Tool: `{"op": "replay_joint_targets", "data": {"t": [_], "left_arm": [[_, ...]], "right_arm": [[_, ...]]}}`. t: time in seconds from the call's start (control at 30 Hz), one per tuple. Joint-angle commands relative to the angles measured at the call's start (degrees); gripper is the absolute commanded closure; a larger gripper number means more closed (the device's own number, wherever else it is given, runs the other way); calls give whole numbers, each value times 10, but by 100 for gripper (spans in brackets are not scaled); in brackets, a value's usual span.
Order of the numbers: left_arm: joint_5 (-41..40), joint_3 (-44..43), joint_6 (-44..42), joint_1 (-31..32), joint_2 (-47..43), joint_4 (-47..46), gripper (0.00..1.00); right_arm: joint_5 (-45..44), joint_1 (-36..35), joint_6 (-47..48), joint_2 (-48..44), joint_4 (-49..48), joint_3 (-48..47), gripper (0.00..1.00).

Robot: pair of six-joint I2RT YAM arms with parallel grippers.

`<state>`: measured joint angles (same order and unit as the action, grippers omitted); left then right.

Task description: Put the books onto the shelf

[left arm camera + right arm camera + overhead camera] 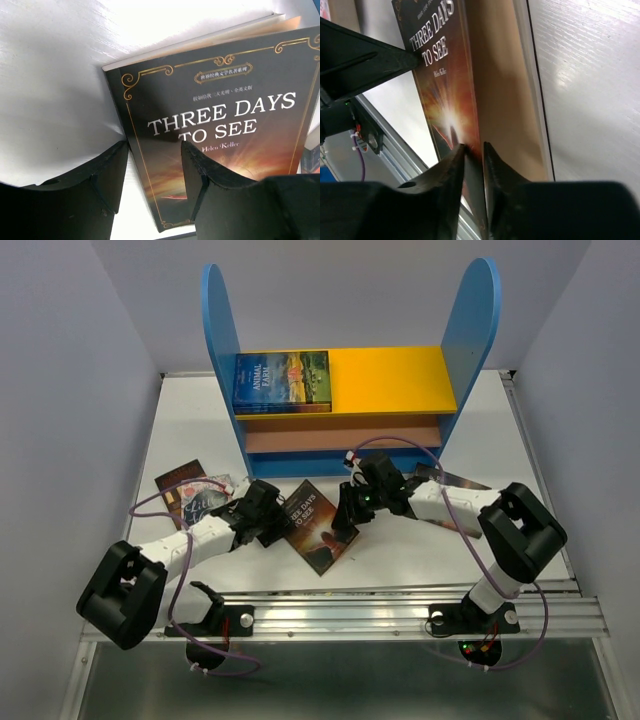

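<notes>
Three Days to See (318,525), lying between my 2 grippers: right gripper (474,146) pinches its lifted cover edge; left gripper (154,145), half-open, straddles its spine. I'd grip all pages, not 1 cover.

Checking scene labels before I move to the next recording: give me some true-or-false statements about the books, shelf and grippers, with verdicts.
1. Animal Farm lies on the yellow top board of the shelf. True.
2. Two books sit on the brown middle board. False: no book shows there.
3. The right gripper pinches the cover edge of Three Days to See. True.
4. The left gripper is clamped shut. False: its jaws stand apart over that book's spine edge.
5. Three Days to See stands upright on the shelf. False: it is on the table, in front of the shelf.
</notes>
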<state>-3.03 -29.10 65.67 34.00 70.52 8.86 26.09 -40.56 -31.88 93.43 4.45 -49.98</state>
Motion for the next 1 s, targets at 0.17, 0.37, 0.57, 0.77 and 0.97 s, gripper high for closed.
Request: {"op": "replay_joint_targets", "data": {"t": [0.17, 0.37, 0.57, 0.77, 0.97], "left_arm": [[7, 8, -21, -1, -34, 7, 35], [-2, -40, -113, 42, -105, -26, 7], [-22, -82, -235, 94, -170, -73, 1], [28, -74, -292, 107, -191, -162, 1], [73, -40, -362, 147, -202, -175, 1]], "right_arm": [[-48, -2, 14, -4, 28, -31, 99], [-31, 35, 2, -67, 57, -43, 99], [23, 74, 3, -133, 84, -69, 99], [73, 101, 3, -148, 101, -104, 99], [119, 121, -23, -155, 106, -129, 99]]}}
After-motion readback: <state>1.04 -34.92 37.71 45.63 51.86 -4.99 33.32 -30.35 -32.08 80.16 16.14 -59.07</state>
